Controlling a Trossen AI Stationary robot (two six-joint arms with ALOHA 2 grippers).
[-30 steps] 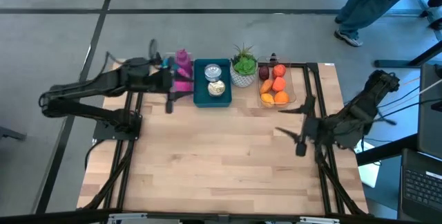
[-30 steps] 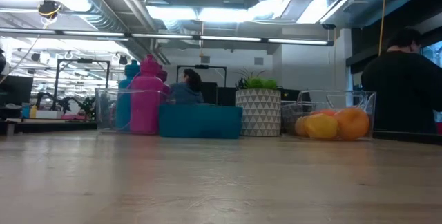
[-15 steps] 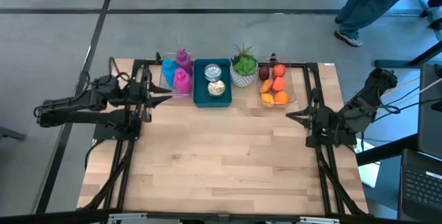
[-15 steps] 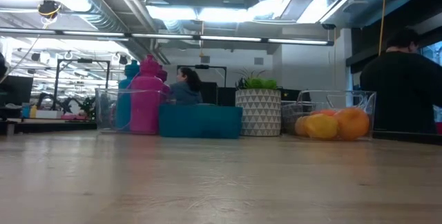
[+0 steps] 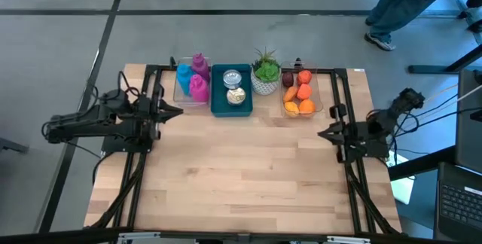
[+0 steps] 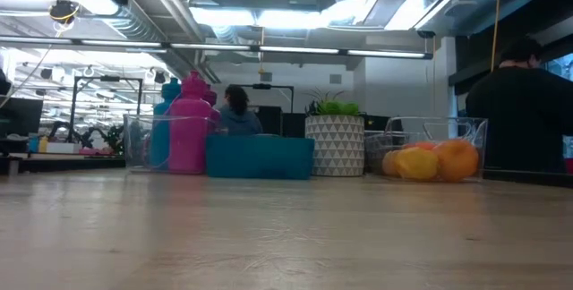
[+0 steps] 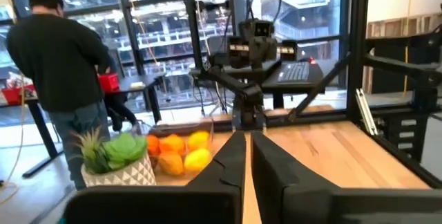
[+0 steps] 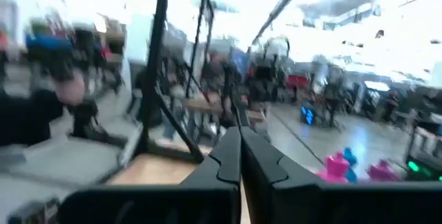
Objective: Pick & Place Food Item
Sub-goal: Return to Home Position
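The food, oranges and a few red and dark pieces [image 5: 299, 93], lies in a clear bin [image 5: 320, 97] at the table's far edge. It also shows in the low view [image 6: 430, 160] and the left wrist view [image 7: 176, 151]. My left gripper [image 5: 175, 111] is shut and empty over the table's left side, pointing right, its fingers nearly together in its wrist view [image 7: 248, 155]. My right gripper [image 5: 322, 133] is shut and empty over the right side, pointing left, its fingers together in its wrist view [image 8: 240, 151]. Both grippers show in part at the top of the low view.
Along the far edge stand a clear bin with pink and blue bottles [image 5: 192, 82], a teal tray holding a jar [image 5: 232, 89] and a potted plant [image 5: 265, 74]. The wooden tabletop [image 5: 241, 169] lies bare between the arms. A person [image 5: 407, 7] stands beyond the far right corner.
My left gripper has drawn back from the bottle bin toward the table's left and near side. My right gripper has pulled back toward the table's right edge, and its fingers, spread apart a second ago, have come together.
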